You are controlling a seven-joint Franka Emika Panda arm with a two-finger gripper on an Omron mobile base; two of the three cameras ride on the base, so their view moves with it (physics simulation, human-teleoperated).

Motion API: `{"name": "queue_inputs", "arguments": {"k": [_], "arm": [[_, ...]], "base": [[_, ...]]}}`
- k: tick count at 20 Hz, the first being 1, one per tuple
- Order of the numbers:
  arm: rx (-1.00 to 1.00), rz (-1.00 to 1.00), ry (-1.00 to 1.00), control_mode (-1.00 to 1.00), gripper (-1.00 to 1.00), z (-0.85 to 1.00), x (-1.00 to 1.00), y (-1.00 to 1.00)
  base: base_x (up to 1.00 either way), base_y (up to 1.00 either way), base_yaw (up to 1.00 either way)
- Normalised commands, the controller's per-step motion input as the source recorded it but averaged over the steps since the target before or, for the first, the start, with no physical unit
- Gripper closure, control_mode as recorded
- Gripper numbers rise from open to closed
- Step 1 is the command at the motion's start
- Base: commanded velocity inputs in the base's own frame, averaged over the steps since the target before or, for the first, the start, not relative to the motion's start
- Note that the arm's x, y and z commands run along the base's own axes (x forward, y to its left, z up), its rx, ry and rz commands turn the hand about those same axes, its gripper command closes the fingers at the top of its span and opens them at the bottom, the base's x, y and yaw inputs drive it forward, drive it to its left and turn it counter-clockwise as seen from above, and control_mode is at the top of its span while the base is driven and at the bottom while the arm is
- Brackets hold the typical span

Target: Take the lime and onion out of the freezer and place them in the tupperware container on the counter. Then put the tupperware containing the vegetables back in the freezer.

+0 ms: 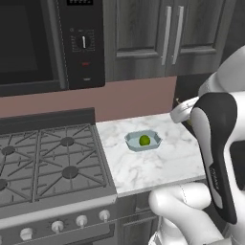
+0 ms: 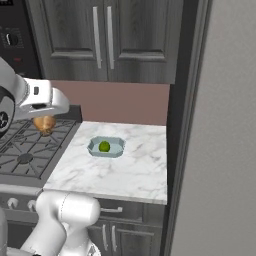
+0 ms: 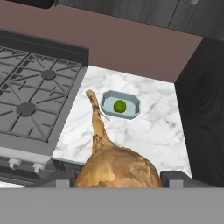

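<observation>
Though held, the onion (image 3: 117, 168) doesn't hide the hand's fingertips.

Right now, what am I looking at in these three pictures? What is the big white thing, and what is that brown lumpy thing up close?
The big white thing is a robot arm in a pretend kitchen. Two pictures come from cameras riding behind it, one on each side. The third camera sits on its hand, so the brown onion it holds looks huge. On the marble counter beside the stove sits a small blue-grey tupperware container with a green lime inside. The onion probably goes there next.
</observation>
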Motion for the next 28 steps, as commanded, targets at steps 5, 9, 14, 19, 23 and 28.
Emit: {"name": "queue_inputs", "arguments": {"k": [5,9,14,19,23,28], "arm": [[0.0,0.0,0.0,1.0,1.0,0.0,0.0,0.0],[0.0,0.0,0.0,1.0,1.0,0.0,0.0,0.0],[0.0,0.0,0.0,1.0,1.0,0.0,0.0,0.0],[0.0,0.0,0.03,-1.0,1.0,-0.25,0.0,0.0],[0.0,0.01,0.09,-1.0,1.0,-0.46,0.05,0.0],[0.0,0.07,0.1,-1.0,1.0,-0.54,0.41,0.0]], "base": [[0.0,0.0,0.0],[0.0,0.0,0.0],[0.0,0.0,0.0],[0.0,0.0,0.0],[0.0,0.0,0.0],[0.0,0.0,0.0]]}}
